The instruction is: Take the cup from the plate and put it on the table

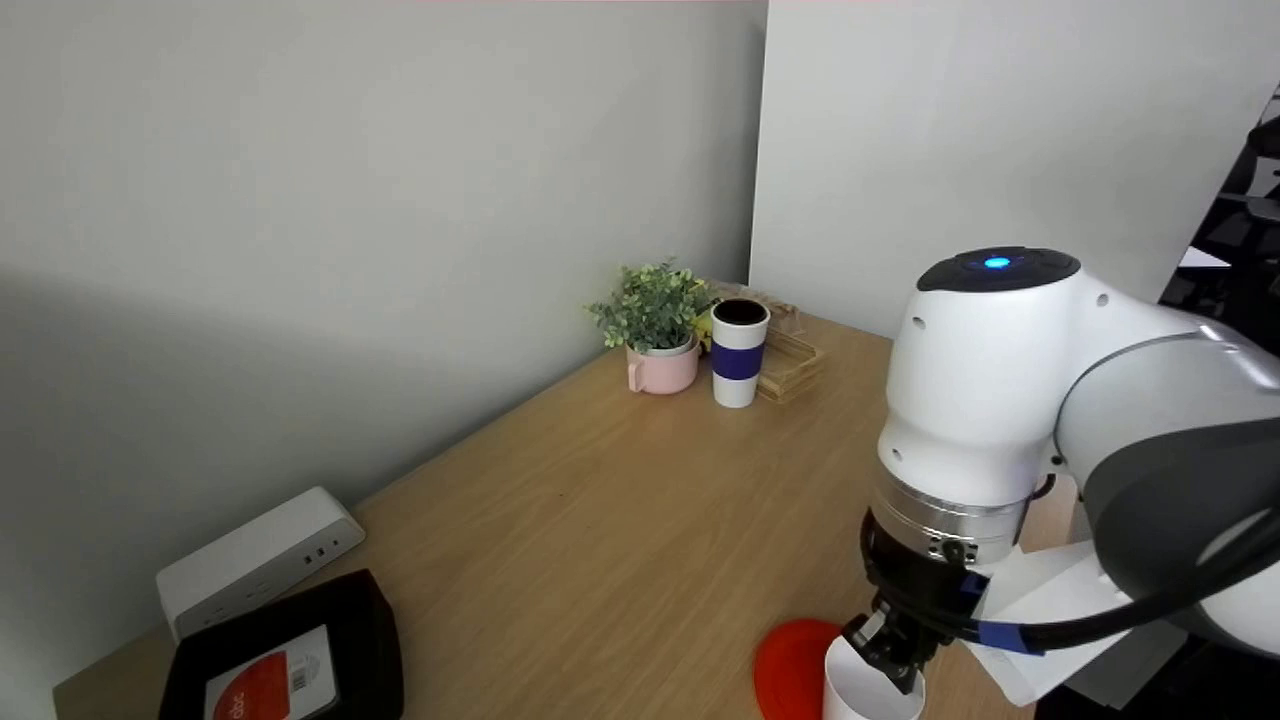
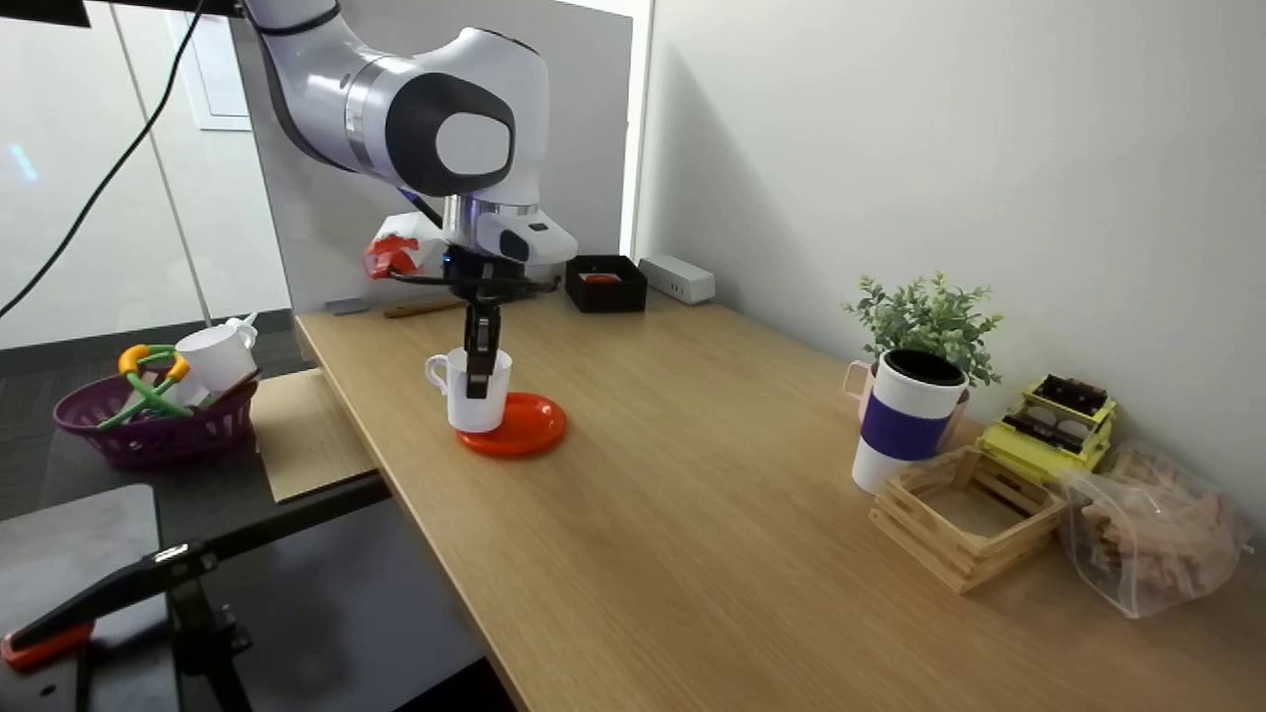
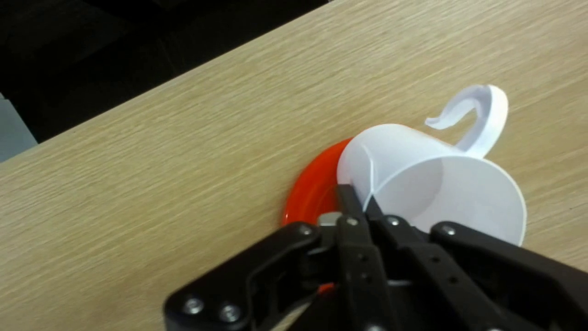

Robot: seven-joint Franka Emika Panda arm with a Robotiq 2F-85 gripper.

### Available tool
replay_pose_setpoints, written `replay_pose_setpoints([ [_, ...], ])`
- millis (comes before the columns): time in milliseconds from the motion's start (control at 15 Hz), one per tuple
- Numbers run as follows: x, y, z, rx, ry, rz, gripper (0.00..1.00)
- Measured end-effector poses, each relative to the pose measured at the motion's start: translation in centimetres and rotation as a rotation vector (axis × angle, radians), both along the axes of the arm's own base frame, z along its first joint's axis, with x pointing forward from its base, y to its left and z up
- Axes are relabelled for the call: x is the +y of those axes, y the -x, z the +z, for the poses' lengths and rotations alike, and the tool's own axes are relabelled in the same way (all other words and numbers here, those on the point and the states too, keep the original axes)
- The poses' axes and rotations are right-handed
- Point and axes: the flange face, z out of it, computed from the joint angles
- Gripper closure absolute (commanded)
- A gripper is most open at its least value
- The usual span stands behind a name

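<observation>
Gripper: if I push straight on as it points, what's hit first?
Likely the plate, through the cup the gripper holds by its wall; whether cup and plate already touch is unclear.

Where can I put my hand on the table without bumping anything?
The table is bare between the red plate and banded tumbler, and between plate and black tray. It's crowded where tumbler, plant, wooden crate and plastic bag bunch up, and where the end effector grips the white cup.
</observation>
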Motion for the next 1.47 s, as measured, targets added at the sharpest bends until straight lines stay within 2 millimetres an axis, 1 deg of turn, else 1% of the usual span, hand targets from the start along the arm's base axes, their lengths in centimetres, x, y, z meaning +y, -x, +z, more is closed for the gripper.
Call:
replay_pose_setpoints([
  [267,1.4,0.9,0.9,-0.022,0.034,-0.012,0.99],
  [1000,3.9,4.0,6.4,-0.178,0.154,-0.086,0.99],
  [1267,3.8,4.6,7.8,-0.215,0.177,-0.114,0.99],
  [1467,2.2,4.3,8.5,-0.223,0.184,-0.143,0.99],
])
